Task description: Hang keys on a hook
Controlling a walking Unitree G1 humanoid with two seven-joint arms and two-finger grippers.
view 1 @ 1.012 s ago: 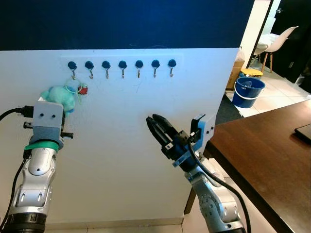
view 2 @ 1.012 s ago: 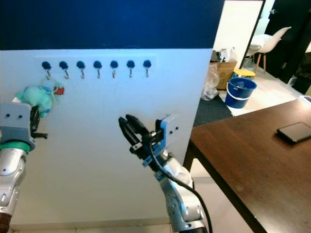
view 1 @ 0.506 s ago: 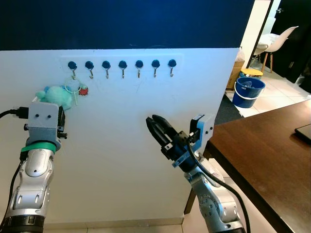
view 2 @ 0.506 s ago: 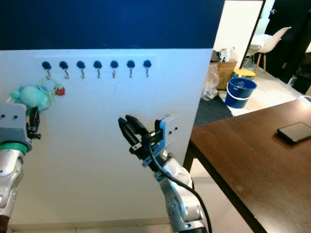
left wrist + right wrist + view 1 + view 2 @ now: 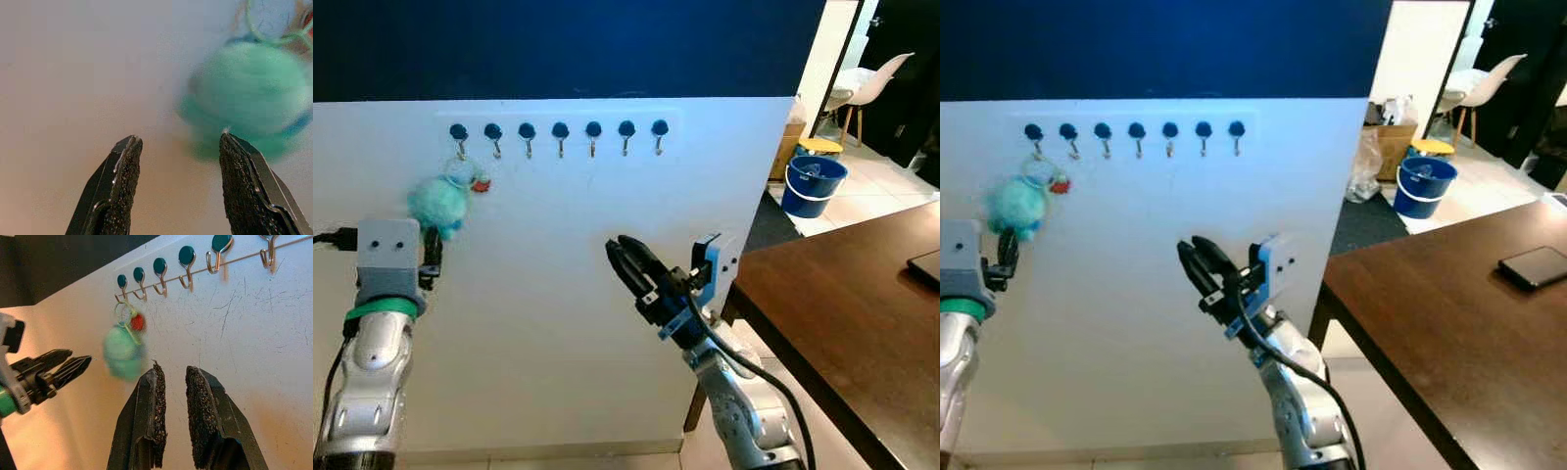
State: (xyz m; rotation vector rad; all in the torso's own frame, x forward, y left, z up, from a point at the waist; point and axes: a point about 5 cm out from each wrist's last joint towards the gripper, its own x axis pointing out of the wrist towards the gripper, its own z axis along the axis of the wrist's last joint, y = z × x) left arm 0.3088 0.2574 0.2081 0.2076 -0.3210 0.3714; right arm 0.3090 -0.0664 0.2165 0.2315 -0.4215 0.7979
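Keys (image 5: 460, 183) hang from the first hook (image 5: 459, 136) at the left end of a row of seven dark-capped hooks, mounted just below the top edge of a white wall panel (image 5: 568, 323). What shows of the bunch is a pale ring looped on the hook, a small red charm (image 5: 481, 183) beside it, and a fluffy teal plush ball (image 5: 438, 203) dangling beneath; the ball is blurred in both the head and wrist views, and no individual key blade can be made out. Nothing grips the bunch.

Just below the plush, close to the panel's left edge, the left gripper (image 5: 178, 147) points at the panel with its two black fingers (image 5: 122, 166) spread apart and nothing between them. In its wrist view the teal ball sits beyond the tip of one finger, apart from it.

Lower and nearer the panel's middle, the right gripper (image 5: 628, 259) is raised toward the panel, its fingers (image 5: 156, 391) drawn nearly together with a narrow gap and nothing held.

The other six hooks (image 5: 560, 136) carry nothing, and the white face under them is bare down to the floor edge. Above the panel's top edge runs a dark blue wall (image 5: 568, 44). Past the panel's right edge a dark wooden table (image 5: 842, 304) stands close to the right arm, with a dark flat device (image 5: 1532, 266) lying near its far edge. Beyond, on a tiled floor, are a blue bucket (image 5: 814, 184) and a white chair (image 5: 876, 83).
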